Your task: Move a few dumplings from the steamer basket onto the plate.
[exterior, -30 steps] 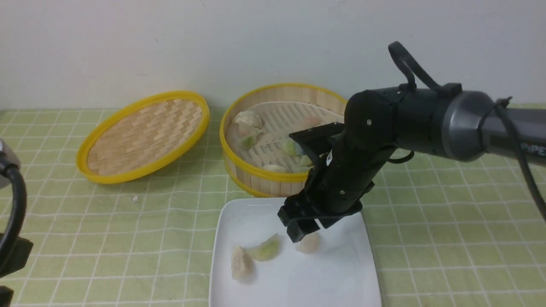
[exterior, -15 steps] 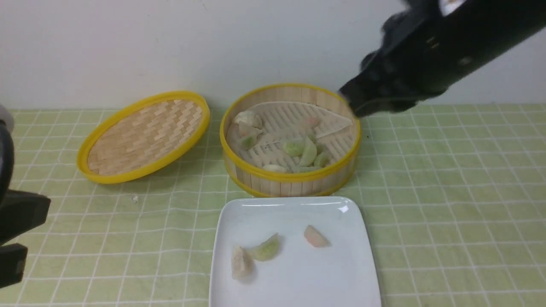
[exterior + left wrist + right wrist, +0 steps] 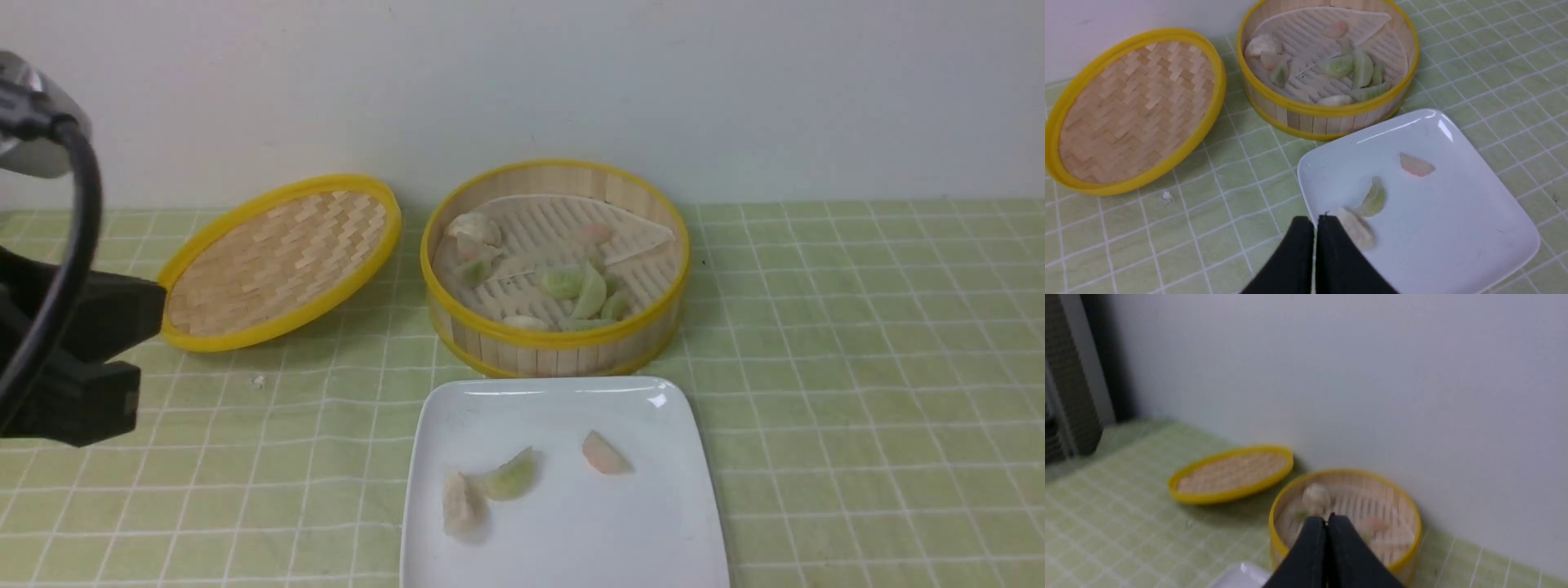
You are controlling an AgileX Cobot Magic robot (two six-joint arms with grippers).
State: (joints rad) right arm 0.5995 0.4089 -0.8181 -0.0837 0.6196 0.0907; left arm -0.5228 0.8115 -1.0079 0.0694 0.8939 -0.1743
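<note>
Green checked cloth (image 3: pixel 857 367) against a plain white wall (image 3: pixel 522 82); left gripper (image 3: pixel 1314 222) and right gripper (image 3: pixel 1327 521) pinched together.

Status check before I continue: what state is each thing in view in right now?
steamer basket: uncovered, several dumplings inside.
lid: off, lying beside the basket.
plate: holds a green dumpling, a beige dumpling and a pink dumpling.
left gripper: shut, empty.
right gripper: shut, empty.
</note>
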